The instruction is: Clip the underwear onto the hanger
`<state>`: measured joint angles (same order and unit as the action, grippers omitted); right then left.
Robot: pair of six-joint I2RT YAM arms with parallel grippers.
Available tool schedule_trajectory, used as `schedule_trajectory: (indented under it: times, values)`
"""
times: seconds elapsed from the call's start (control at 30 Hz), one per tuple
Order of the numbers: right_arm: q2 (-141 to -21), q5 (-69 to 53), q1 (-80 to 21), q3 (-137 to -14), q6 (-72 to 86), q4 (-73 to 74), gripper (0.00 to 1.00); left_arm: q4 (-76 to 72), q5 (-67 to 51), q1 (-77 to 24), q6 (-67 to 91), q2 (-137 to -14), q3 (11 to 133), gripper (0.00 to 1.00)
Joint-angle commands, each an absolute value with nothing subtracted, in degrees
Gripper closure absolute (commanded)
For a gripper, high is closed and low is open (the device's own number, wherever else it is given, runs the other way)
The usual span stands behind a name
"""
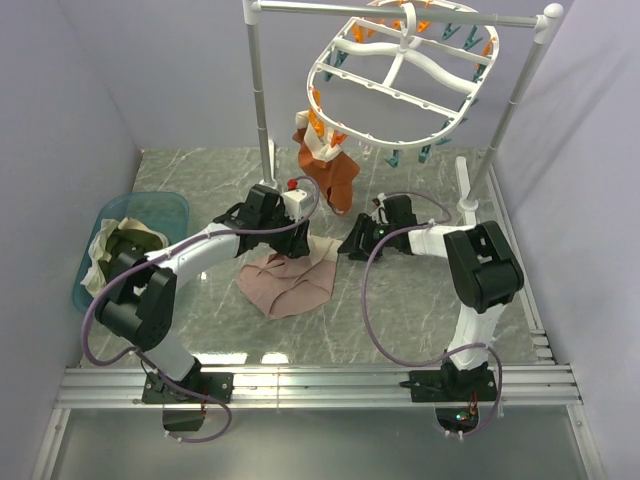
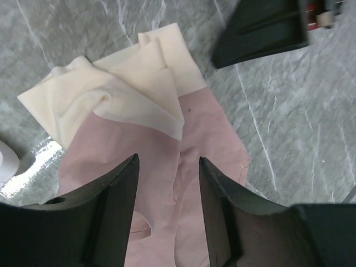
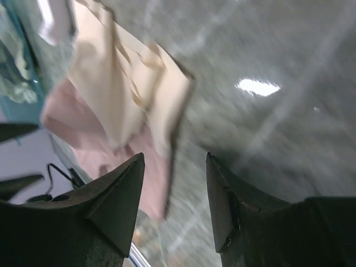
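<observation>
Top external view: the underwear (image 1: 288, 282) lay crumpled on the marble table (image 1: 420, 310), near the middle, well below and apart from the hanger (image 1: 408, 55), which hung from the white pole stand (image 1: 262, 100) at the far side. A rust-orange garment (image 1: 330, 172) hung from the hanger's left rim; no peg held the underwear. The left gripper (image 1: 292, 243) stood over the cloth's far edge and the right gripper (image 1: 352, 243) just beside its right edge.

Left wrist view: the left gripper (image 2: 167, 162) had its fingers apart, with nothing between them, poised above the underwear (image 2: 192, 139) where the pale waistband lay folded over the pink body. There was no contact with the cloth.

Right wrist view (blurred): the right gripper (image 3: 174, 158) was likewise spread and empty, with the edge of the underwear (image 3: 117, 105) ahead of it.

Judged progress: the task was at its opening stage. No grasp had been made. The garment had yet to be gripped, lifted to the rim of the hanger, and set into a peg.
</observation>
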<state>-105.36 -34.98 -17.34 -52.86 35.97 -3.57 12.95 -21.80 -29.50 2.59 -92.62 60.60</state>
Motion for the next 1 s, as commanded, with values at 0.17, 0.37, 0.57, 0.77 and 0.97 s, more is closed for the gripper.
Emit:
schedule_trajectory:
  times: [0.17,0.37,0.57,0.77,0.97]
  values:
    - [-113.81,-33.92,-19.86,-58.62,40.86,-7.73,0.53,11.42,-23.03,-29.36,3.78,-91.67,60.2,0.47]
    - [-116.98,-35.77,-19.86,-59.23,41.49,-8.18,0.95,9.59,-21.98,-31.99,2.64,-93.6,58.54,0.46]
    - [-115.49,-36.56,-19.86,-58.98,41.31,-7.65,1.0,6.51,-16.44,-34.98,3.43,-98.6,58.97,0.47]
    - [-112.77,-37.35,-19.78,-57.04,40.52,-6.95,1.0,5.71,-13.36,-35.16,4.66,-103.71,62.39,0.73]
    - [-108.46,-37.44,-18.2,-53.88,37.09,-3.35,1.0,8.87,-15.11,-32.44,5.27,-96.62,61.88,1.0]
